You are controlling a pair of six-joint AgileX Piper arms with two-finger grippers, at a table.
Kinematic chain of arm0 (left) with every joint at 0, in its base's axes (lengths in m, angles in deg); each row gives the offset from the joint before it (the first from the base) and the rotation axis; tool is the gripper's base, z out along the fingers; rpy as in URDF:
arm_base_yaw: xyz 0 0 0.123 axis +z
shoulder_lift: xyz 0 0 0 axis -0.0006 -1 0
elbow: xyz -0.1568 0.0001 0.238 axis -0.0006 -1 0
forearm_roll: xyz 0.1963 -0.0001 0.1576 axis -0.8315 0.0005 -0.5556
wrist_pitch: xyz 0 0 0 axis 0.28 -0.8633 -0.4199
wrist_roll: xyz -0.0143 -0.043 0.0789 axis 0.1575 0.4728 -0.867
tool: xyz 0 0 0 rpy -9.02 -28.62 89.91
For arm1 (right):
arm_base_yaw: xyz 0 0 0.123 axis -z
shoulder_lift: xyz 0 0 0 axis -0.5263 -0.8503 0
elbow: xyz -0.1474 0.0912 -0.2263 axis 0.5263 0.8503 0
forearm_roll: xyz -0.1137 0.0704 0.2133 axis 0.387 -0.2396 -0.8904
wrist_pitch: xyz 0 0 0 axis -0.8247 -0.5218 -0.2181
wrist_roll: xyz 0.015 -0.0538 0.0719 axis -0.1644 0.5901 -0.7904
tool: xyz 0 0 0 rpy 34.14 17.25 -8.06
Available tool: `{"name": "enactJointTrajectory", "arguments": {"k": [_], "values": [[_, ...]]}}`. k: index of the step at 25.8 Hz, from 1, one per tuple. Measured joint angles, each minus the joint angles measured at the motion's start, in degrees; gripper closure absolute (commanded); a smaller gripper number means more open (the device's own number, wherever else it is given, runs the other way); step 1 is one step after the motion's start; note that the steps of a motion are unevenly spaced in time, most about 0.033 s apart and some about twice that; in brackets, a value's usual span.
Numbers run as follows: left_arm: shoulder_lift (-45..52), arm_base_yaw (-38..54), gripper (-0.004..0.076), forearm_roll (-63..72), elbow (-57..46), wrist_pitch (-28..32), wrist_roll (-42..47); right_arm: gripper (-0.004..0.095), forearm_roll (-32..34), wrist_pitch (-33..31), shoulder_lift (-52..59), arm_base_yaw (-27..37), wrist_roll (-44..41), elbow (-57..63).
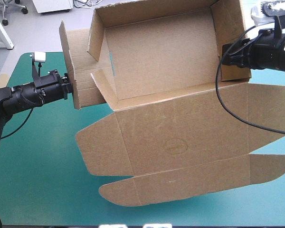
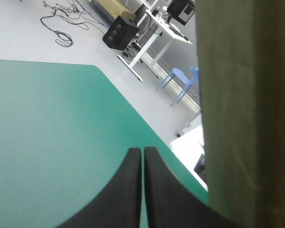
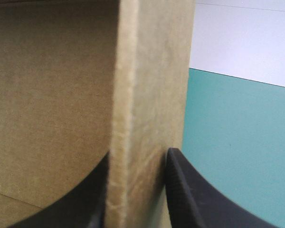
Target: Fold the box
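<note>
our right gripper pinches a raised side wall of the box: one black finger lies on the wall's inner face, the other on its outer face, and the board's edge stands between them. in the high view this is the wall at the right end of the tray, over the far right part of the teal-green cover.

our left gripper has its fingers pressed together with only a hairline slit between them, and it holds nothing; through the slit we see the cover. brown board stands just beside this gripper. in the high view its tip is against the outer face of an upright end flap at the box's left end.

the box is half formed. its far part is the tray, walls raised and open side facing up; an inner flap leans loose inside the left end. the lid spreads flat toward the cover's near edge, with an ear flap on each side and a long tuck flap at its near end. the box covers the middle and far right of the cover.
</note>
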Motion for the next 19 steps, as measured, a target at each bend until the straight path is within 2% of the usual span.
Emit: {"name": "enactJointTrajectory", "arguments": {"k": [7,13,15,16,17,18,19], "values": [[3.3,0.0,0.0714,-0.1,0.2,-0.2,0.0,0.0908,0.0,0.0,-0.7,0.0,0.0,0.5],[4.9,0.0,0.0707,-3.5,4.9,-0.5,0.1,0.0908,-0.1,0.0,-1.0,0.0,0.0,0.6],[5.0,0.0,0.0642,-4.0,6.9,-0.8,0.8,0.0908,-0.1,0.0,-1.0,0.0,-0.1,0.6],[5.0,0.0,0.0552,-4.0,7.3,-0.8,1.3,0.0908,0.0,0.0,-1.0,0.0,-0.1,0.6],[5.0,0.0,0.0498,-4.2,7.6,-1.0,1.9,0.0908,0.0,0.0,-1.0,0.0,-0.1,0.6],[5.0,0.0,0.0392,-4.2,7.6,-1.0,2.1,0.0908,0.0,0.0,-1.0,0.0,-0.1,0.6],[5.0,0.0,0.0337,-4.2,7.7,-1.0,2.8,0.0908,0.0,0.0,-1.0,0.0,-0.1,0.6]]}}
